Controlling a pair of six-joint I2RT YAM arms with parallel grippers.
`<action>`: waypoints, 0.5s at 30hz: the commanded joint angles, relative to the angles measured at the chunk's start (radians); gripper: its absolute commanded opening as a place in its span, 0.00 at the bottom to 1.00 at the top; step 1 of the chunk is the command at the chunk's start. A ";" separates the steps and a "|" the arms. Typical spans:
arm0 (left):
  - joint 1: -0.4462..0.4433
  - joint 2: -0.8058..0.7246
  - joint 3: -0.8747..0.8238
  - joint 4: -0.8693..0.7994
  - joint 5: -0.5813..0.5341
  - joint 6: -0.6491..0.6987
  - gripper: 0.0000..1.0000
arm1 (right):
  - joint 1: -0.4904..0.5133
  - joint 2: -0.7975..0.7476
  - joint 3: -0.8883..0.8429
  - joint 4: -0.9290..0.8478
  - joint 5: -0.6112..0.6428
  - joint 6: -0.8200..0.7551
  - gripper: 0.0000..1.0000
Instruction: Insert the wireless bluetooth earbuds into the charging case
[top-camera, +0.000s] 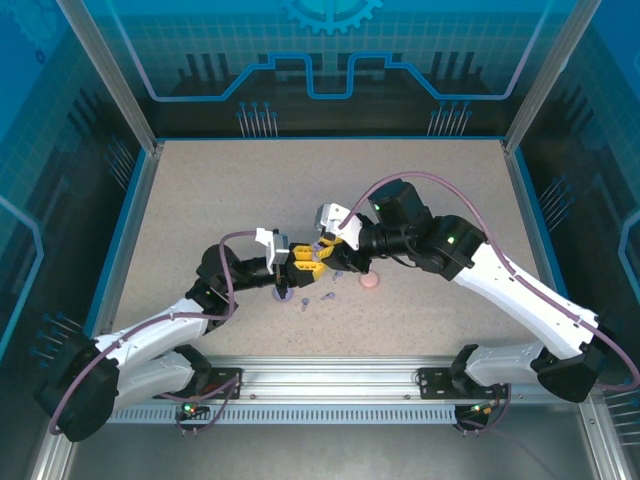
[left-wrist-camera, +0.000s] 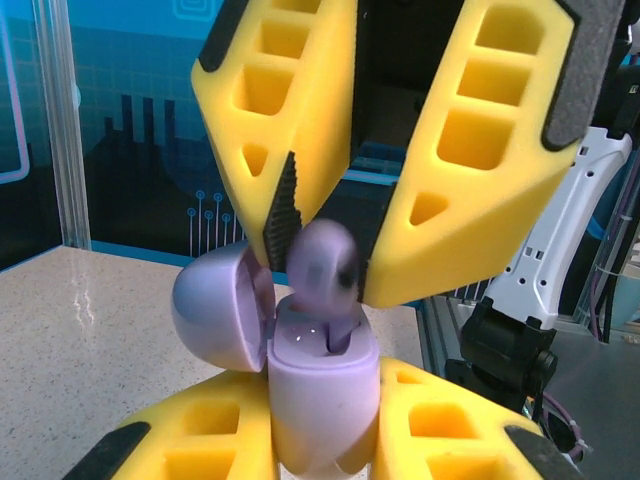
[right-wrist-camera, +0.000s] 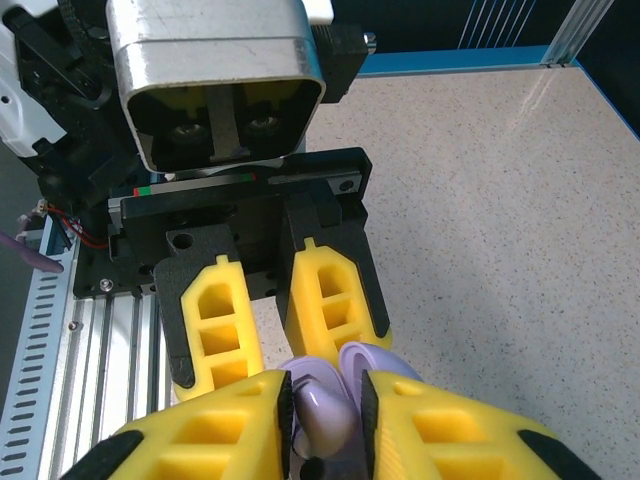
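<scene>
My left gripper (left-wrist-camera: 322, 445) is shut on a lavender charging case (left-wrist-camera: 322, 390) and holds it upright above the table, with its lid (left-wrist-camera: 215, 310) swung open to the left. My right gripper (right-wrist-camera: 328, 425) comes down from above, its pads opening around a lavender earbud (right-wrist-camera: 326, 418). The earbud (left-wrist-camera: 325, 268) is slightly blurred, and its stem sits in a slot of the case. In the top view both grippers meet at the table's middle, left (top-camera: 295, 264) and right (top-camera: 320, 256). Three loose lavender pieces (top-camera: 303, 300) (top-camera: 328, 296) lie on the table below them.
A round pale pink case (top-camera: 370, 282) lies just right of the grippers. A small lavender piece (top-camera: 280, 293) rests under the left wrist. The speckled table (top-camera: 200, 200) stretches to the blue walls, with the metal rail (top-camera: 330, 385) along the near edge.
</scene>
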 joint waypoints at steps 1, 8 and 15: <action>-0.006 -0.005 0.026 0.037 -0.001 0.004 0.10 | 0.016 0.012 0.036 -0.032 0.008 0.008 0.33; -0.007 -0.007 0.021 0.038 -0.008 0.006 0.10 | 0.001 -0.028 0.062 -0.009 0.027 0.061 0.49; -0.007 -0.044 -0.007 0.036 -0.059 0.026 0.09 | -0.071 -0.104 0.013 0.012 0.192 0.255 0.83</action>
